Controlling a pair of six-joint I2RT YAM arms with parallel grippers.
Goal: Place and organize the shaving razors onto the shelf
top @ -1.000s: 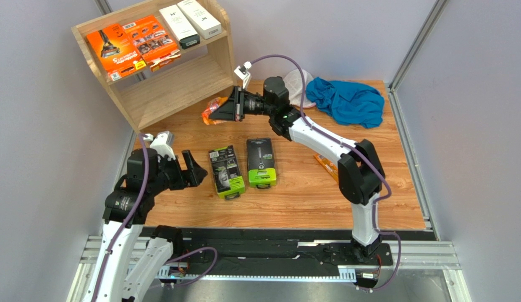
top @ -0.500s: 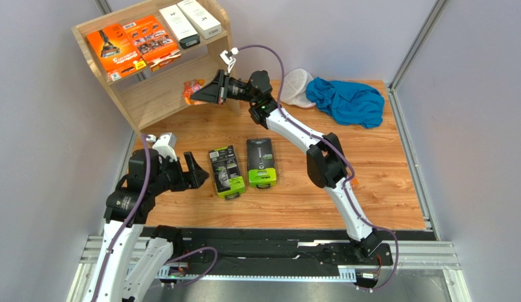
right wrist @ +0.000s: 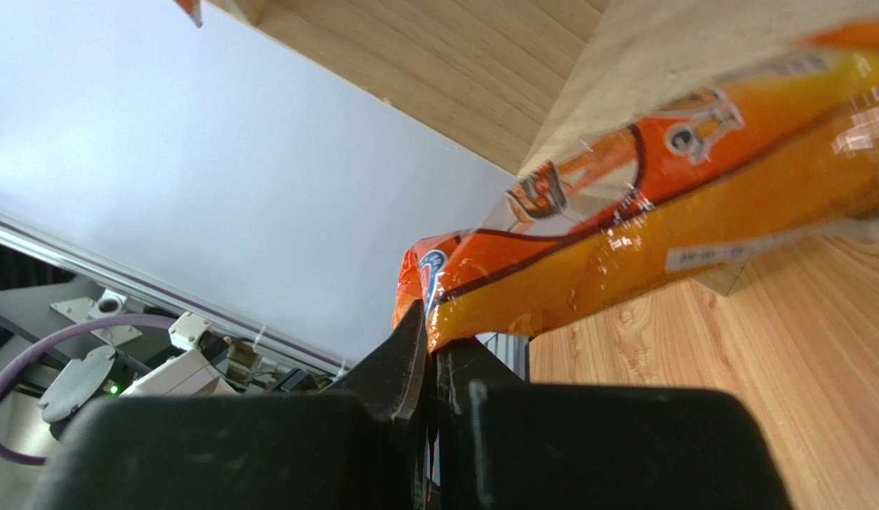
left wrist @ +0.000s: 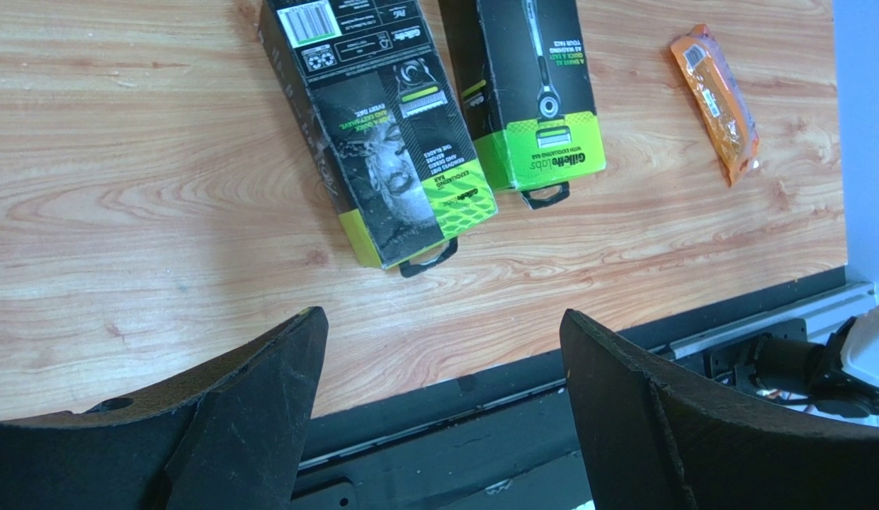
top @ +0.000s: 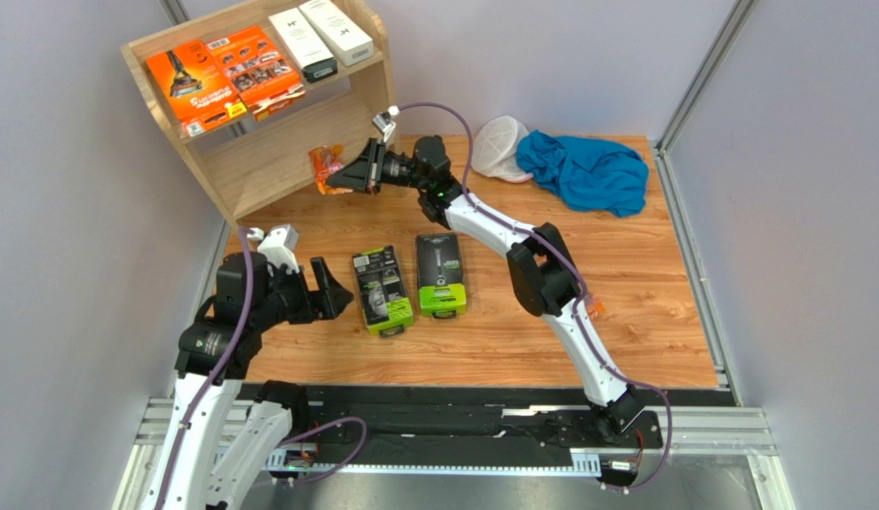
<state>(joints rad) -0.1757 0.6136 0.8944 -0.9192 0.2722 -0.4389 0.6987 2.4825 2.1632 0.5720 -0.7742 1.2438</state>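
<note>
From above, the right claw (top: 342, 175) is pinched tight on a small orange packet (top: 324, 167) at the front edge of the shelf's (top: 271, 159) lower board. The left claw (top: 329, 291) is wide open and holds nothing.

In the left wrist view, two black-and-green packs (left wrist: 396, 159) and another orange packet (left wrist: 715, 101) lie flat on the table (left wrist: 145, 191).

In the right wrist view, the right claw squeezes the small orange packet by its end.

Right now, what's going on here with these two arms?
The right pincer is shut on a small orange packet, holding it at the front of the lower tier of the shelf. Two flat orange packs and two white boxes already sit on top. The left pincer hovers open near two black-and-green packs lying on the table.
</note>
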